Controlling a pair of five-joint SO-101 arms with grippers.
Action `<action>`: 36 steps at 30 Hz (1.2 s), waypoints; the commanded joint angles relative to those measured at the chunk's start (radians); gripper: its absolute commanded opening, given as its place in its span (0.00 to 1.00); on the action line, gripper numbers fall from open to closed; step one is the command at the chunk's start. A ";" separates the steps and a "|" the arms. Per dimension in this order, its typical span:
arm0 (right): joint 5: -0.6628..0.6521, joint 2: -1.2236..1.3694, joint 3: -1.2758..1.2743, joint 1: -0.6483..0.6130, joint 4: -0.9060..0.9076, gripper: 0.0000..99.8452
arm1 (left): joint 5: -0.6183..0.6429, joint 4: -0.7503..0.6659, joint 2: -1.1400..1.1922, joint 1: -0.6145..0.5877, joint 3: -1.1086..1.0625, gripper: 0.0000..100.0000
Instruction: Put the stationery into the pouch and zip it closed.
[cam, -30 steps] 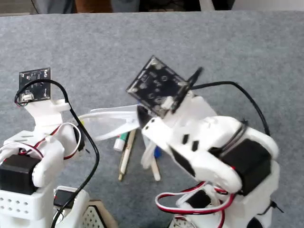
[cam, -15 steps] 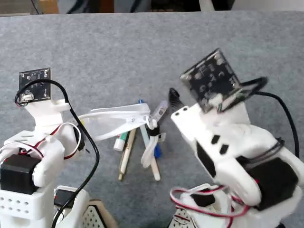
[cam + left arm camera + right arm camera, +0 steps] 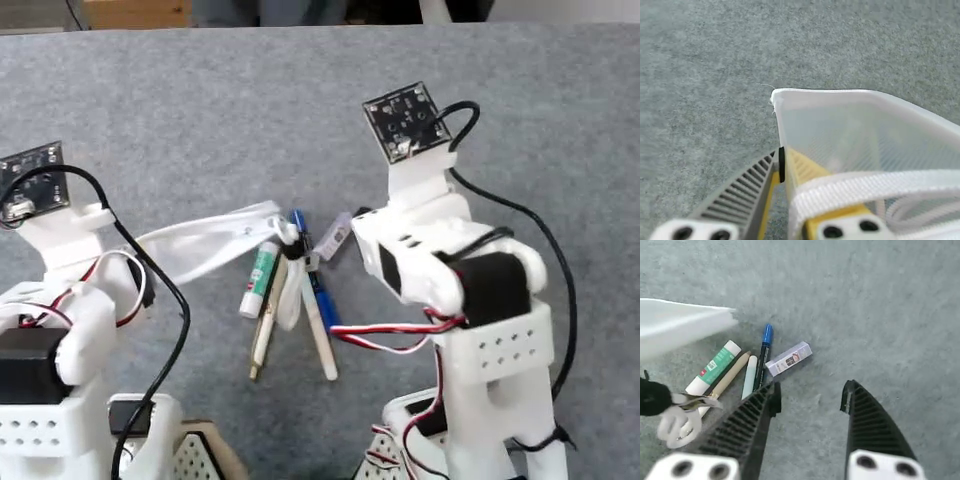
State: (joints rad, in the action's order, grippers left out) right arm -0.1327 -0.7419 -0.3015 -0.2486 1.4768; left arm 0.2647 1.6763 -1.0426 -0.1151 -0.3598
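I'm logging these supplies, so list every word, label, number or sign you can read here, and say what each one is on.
Glue stick: green label with a red mark; the print is too small to read.
Lilac box: dark print on its side, too blurred to read.
Blue-capped pen, pencil, pouch: no print visible.
Nothing in these views reads clearly enough to quote.

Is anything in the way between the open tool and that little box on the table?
Nothing visible is. The right tool hangs open over the grey table, and the little box lies just ahead of its fingertips with bare table between. The blue pen lies beside the box, not in front.
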 commanded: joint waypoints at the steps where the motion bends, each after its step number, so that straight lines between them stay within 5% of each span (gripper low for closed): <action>1: 0.031 -0.004 -0.030 0.009 -0.058 0.21 | 0.005 0.003 0.035 -0.051 0.005 0.03; 9: 0.032 0.173 -0.041 0.009 -0.101 0.21 | 0.005 0.003 0.226 -0.188 0.005 0.03; 36: 0.221 1.253 0.604 0.011 -0.069 0.21 | 0.005 -0.003 0.282 -0.191 0.007 0.03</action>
State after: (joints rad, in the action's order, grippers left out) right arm 0.0637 0.4672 0.1987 -0.2486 1.3863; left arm 0.2662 1.6747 -0.7833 -0.2961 -0.3506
